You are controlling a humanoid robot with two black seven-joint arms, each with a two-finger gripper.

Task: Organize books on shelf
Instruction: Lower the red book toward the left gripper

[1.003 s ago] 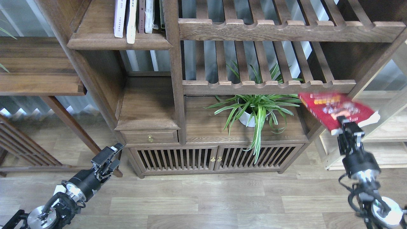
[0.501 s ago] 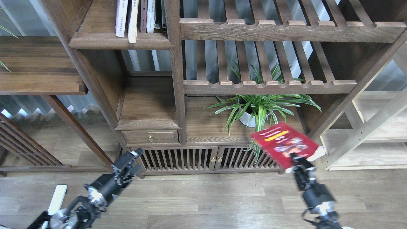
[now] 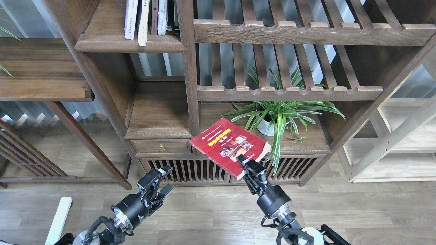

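My right gripper (image 3: 246, 162) is shut on the near edge of the thick red book (image 3: 228, 146) with a yellow title band, holding it cover-up in front of the low cabinet, just right of the bookcase's centre post. My left gripper (image 3: 160, 178) is open and empty, low at the left, in front of the cabinet's slatted doors. The dark-brown shelf (image 3: 129, 42) at the top left carries several upright books (image 3: 143, 20), pale spines among them. A yellow-green book is not in view.
A potted spider plant (image 3: 276, 117) stands on the cabinet top right of the red book. Slatted racks (image 3: 289, 92) with scalloped rails span the right bays. A small drawer (image 3: 161, 147) sits under an open niche. A light wooden frame (image 3: 391, 143) stands at far right. A white bar (image 3: 59, 217) lies on the floor.
My right gripper has carried the red book from the far right, down and leftward to the middle. My left gripper has moved right.
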